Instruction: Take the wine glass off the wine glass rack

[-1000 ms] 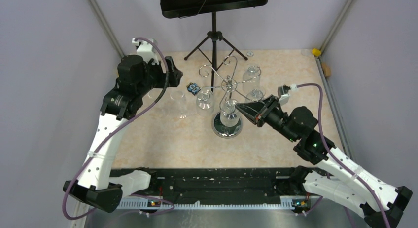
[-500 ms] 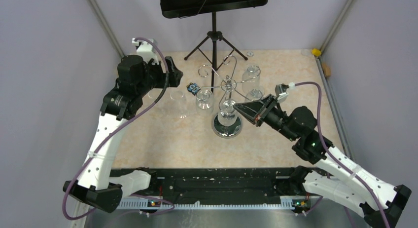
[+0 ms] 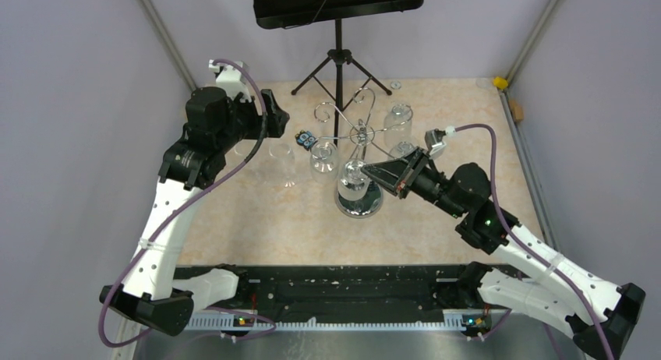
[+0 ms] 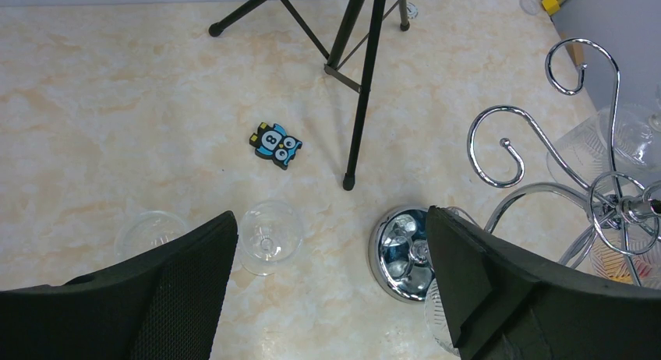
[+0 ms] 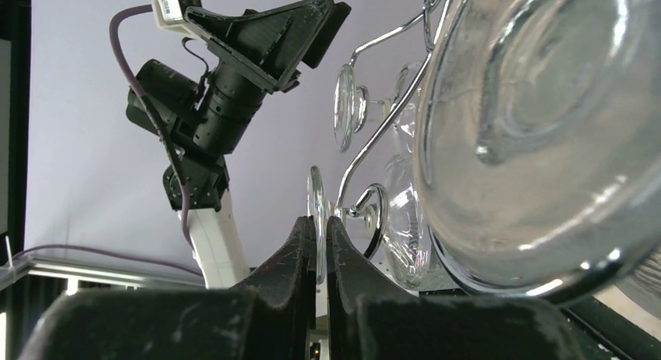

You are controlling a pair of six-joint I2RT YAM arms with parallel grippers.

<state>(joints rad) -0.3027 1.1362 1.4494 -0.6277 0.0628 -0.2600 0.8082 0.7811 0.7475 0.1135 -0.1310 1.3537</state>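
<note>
Top external view: we see the wine glass rack (image 3: 360,132) standing mid-surface (image 3: 257,220), with its chrome base (image 3: 358,204) on the side nearest the arms.
Task's thing: the wine glass (image 3: 355,177) hangs on the near side of the rack, above the chrome base.
Bearing: the glass lies straight ahead of the right claw (image 3: 368,171), at its fingertips. The claw reaches in from the right.
Long axis: we look almost straight down it from above, so we judge it to be near upright. The next move should slide the foot outward along its hook arm.
Nearer arm: the right. The left claw (image 3: 269,114) hangs well apart, to the left of the rack.
Right wrist view alone shows: the fingers (image 5: 300,247) set narrow, with a thin glass disc (image 5: 316,208) edge-on between them. We take this to be the glass's foot, pinched.
Left wrist view alone shows: the left claw spread wide and holding nothing, with two glasses (image 4: 269,235) on the surface below it.
Hidden: we cannot tell which hook bears the glass.
</note>
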